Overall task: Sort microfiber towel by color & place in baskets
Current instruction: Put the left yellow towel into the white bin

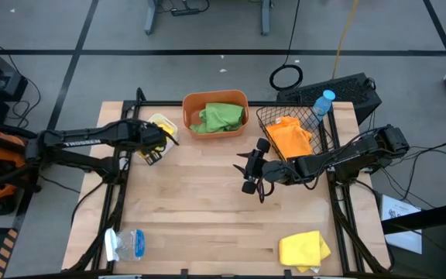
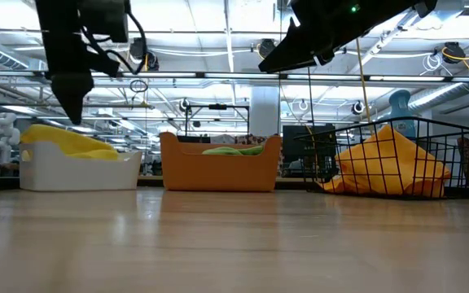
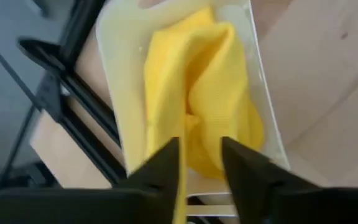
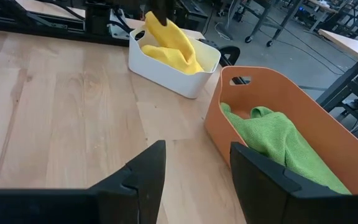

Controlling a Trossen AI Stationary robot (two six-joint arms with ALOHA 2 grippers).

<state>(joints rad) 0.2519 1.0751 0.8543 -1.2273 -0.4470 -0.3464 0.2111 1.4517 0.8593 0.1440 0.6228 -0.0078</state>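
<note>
Above the white tub (image 1: 163, 124) at the back left of the table (image 1: 207, 209), the left gripper (image 3: 201, 163) hangs over a yellow towel (image 3: 197, 93) that lies inside this tub; its two fingers stand a little apart, with a narrow strip of yellow cloth showing in the gap between them, but I cannot tell if they pinch it. The orange tub (image 1: 215, 101) stands in the middle at the back edge and holds a green towel (image 1: 221, 117). To its right, the black wire basket (image 1: 268, 118) holds an orange towel (image 1: 290, 136), and a clear bottle with a blue cap (image 1: 324, 102) stands just beside this basket. The right gripper (image 1: 248, 172) hovers over the bare wood in front of the wire basket, its fingers apart and empty. One more yellow towel (image 1: 303, 249) lies at the front right of the table, well apart from all tubs.
</note>
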